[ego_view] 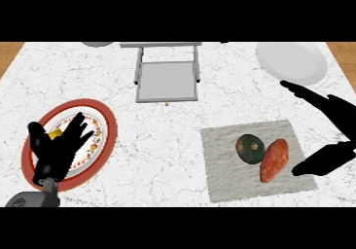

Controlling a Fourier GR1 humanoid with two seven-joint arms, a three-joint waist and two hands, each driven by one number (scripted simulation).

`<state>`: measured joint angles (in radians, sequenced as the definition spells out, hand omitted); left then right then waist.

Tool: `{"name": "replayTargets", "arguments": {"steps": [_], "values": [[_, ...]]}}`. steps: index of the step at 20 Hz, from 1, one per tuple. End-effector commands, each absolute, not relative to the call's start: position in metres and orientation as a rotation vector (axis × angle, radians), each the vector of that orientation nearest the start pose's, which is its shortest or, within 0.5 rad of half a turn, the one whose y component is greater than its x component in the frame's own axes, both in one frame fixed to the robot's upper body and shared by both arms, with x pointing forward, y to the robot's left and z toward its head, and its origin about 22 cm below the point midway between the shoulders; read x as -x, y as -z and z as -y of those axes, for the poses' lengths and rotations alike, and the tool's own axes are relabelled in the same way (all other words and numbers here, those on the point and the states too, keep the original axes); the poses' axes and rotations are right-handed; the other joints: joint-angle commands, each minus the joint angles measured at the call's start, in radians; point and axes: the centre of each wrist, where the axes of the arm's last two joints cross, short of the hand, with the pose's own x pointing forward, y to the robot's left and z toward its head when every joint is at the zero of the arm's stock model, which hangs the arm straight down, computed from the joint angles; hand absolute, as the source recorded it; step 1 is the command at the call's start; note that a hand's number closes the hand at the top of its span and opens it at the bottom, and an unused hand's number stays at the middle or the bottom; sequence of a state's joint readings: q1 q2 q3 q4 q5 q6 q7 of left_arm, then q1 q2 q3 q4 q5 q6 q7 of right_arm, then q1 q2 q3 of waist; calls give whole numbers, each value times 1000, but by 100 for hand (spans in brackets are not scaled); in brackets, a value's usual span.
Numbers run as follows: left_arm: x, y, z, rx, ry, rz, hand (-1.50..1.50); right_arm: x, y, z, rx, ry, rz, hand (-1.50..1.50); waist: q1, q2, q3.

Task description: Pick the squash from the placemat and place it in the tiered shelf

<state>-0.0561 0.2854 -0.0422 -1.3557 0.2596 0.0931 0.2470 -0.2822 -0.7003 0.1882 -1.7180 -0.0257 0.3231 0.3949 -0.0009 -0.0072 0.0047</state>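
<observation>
Two vegetables on placemat, squash touching sweet potato, shelf beyond

The squash lies on the placemat, left of a sweet potato, tiered shelf behind.

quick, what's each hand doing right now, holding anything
Left hand: open, fingers up over the red-rimmed plate, holding nothing.
Right hand: open, spread beside the placemat, holding nothing; squash untouched.
</observation>
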Motion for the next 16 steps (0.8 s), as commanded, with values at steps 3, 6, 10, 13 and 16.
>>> {"name": "replayTargets", "arguments": {"steps": [3,6,10,13,16], "values": [[-237,45,-291,-106,-42,1113,0,-281,-153,256,403,-1032,1211,-150,3,6,-5],[-241,20,-274,-84,-38,1124,0,-278,-133,259,404,-1088,1189,-150,5,6,-4],[-253,24,-284,-97,-52,1112,0,-276,-110,242,463,-1085,1139,-150,3,8,-5],[-249,23,-292,-85,-29,1116,0,-264,-113,219,494,-1058,1134,-150,2,7,-5],[-253,20,-302,-112,-28,1114,0,-277,-113,223,532,-1076,1116,-150,3,7,-5]]}}
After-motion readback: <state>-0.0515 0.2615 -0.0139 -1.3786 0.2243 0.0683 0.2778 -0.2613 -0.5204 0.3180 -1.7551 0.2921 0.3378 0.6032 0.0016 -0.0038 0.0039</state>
